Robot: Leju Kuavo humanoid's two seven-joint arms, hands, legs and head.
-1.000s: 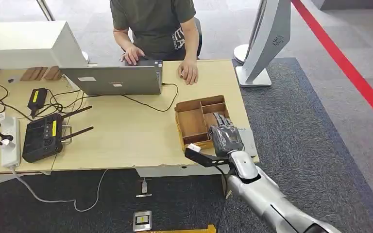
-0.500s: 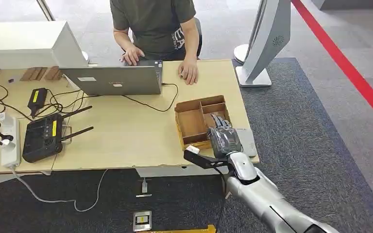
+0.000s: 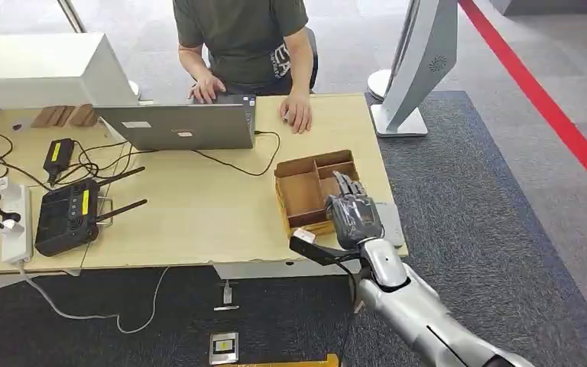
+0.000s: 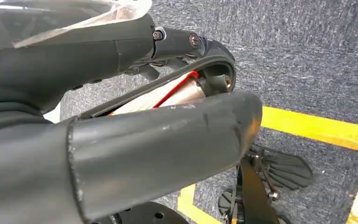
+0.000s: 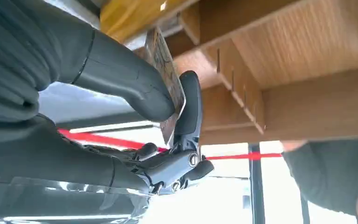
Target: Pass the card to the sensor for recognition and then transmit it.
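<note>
The right hand (image 3: 354, 218) pinches the card (image 5: 167, 74) between thumb and finger just above the wooden tray (image 3: 306, 191) at the surface's (image 3: 199, 222) 4 o'clock corner. Left hand (image 4: 121, 140): grip unclear. A person (image 3: 244, 38) types on a laptop (image 3: 179, 126) at 12 o'clock.

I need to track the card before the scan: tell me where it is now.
The card is pinched between the thumb and a finger of the right hand, above the wooden tray near the table's right end.
</note>
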